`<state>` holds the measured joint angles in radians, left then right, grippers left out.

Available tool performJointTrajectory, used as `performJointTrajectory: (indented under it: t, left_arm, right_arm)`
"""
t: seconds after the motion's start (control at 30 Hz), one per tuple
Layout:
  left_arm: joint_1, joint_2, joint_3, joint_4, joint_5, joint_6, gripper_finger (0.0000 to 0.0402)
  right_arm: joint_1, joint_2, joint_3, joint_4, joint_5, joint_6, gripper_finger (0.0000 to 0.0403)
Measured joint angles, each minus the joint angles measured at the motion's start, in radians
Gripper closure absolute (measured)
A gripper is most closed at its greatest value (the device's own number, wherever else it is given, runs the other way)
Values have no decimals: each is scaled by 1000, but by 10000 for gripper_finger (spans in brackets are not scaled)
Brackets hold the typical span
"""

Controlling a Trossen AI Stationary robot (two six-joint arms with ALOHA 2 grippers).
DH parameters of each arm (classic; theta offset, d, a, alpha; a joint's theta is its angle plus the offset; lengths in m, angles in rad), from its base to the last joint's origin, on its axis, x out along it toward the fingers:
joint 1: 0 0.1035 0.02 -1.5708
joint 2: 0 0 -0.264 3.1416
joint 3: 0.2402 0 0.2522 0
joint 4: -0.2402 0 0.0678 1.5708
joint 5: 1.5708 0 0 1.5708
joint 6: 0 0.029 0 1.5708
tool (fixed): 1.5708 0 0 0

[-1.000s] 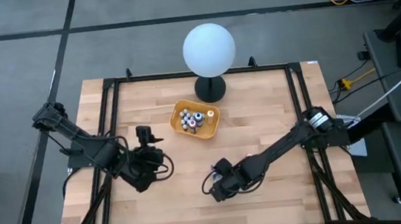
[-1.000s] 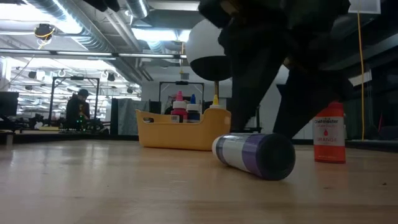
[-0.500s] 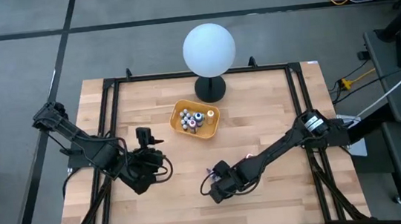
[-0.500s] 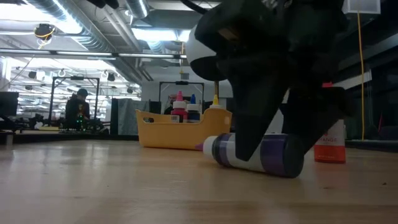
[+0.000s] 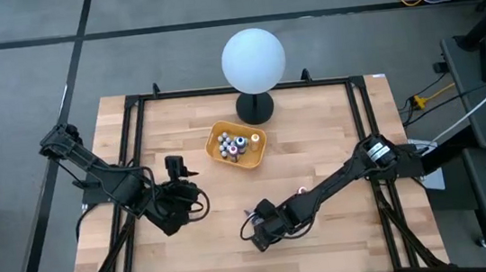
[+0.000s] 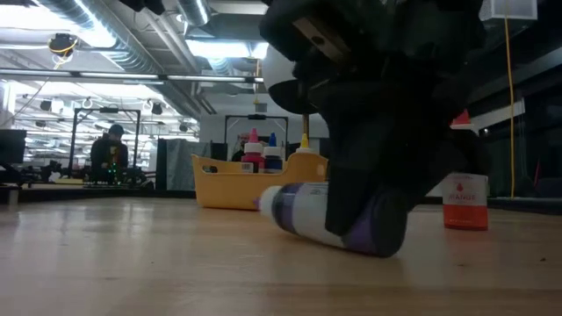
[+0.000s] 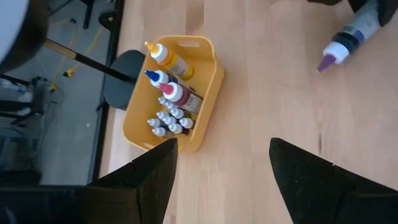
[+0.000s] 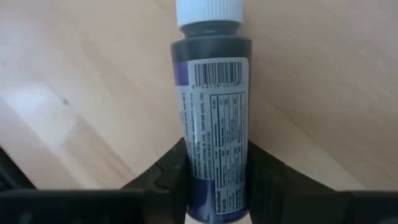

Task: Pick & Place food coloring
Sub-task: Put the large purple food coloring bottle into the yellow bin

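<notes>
A food coloring bottle (image 8: pixel 211 130), dark purple with a white ribbed cap and a pale printed label bearing a barcode, is lying on its side on the wooden table (image 5: pixel 334 144), in the near middle part of it. The right gripper (image 5: pixel 261 234) is sitting over it, its two dark fingers (image 8: pixel 161 177) pressing against either side of the cylindrical body, clamped on the bottle. In the low view the bottle (image 6: pixel 329 219) is tilting slightly, its cap end pointing away from the gripper and its dark end tucked under the black fingers.

Well apart from it, toward the far middle of the table, a yellow-orange plastic tray (image 5: pixel 258 152) with rounded corners is holding more small bottles (image 7: pixel 168 118): several tiny whitish-grey ones in a cluster, plus taller ones with yellow, blue and red tops. A small orange-labelled bottle (image 6: pixel 464 200) is standing upright on the table behind the right gripper.

Just beyond the tray a smooth white globe (image 5: pixel 253 59) is resting on a round black base (image 5: pixel 254 108). The left gripper (image 5: pixel 174 166) is hovering over the left side of the table, its fingers (image 7: pixel 149 180) standing wide apart with nothing between them. The table's surface is showing pale, light-grained planks framed by black metal rails (image 5: pixel 131 107).
</notes>
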<state>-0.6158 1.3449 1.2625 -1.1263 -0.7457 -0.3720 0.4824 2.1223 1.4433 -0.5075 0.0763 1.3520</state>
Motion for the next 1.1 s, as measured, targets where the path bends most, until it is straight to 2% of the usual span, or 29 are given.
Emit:
performJointTrajectory:
  t: [0.1,0.3,0.4,0.5,0.57,0.7,0.9,1.1]
  left_arm:
    - [5,-1,0,0,34,-26,153]
    - [10,-19,0,22,139,-28,153]
    - [10,-39,0,96,166,4,153]
    - [13,-61,0,199,171,43,153]
    - [24,-67,0,266,191,82,153]
    - [57,-60,0,348,302,135,153]
    - [90,-23,0,351,418,198,153]
    - [101,4,0,349,433,237,153]
  right_arm:
    - [4,13,59,-33,13,-80,285]
    - [30,3,288,-257,163,-314,285]
    - [35,8,377,-409,243,-384,288]
    - [33,5,437,-477,308,-443,289]
    - [27,4,453,-489,328,-490,283]
    - [12,5,457,-448,342,-573,277]
    - [-20,5,458,-403,342,-689,289]
    - [-51,-24,458,-347,346,-753,284]
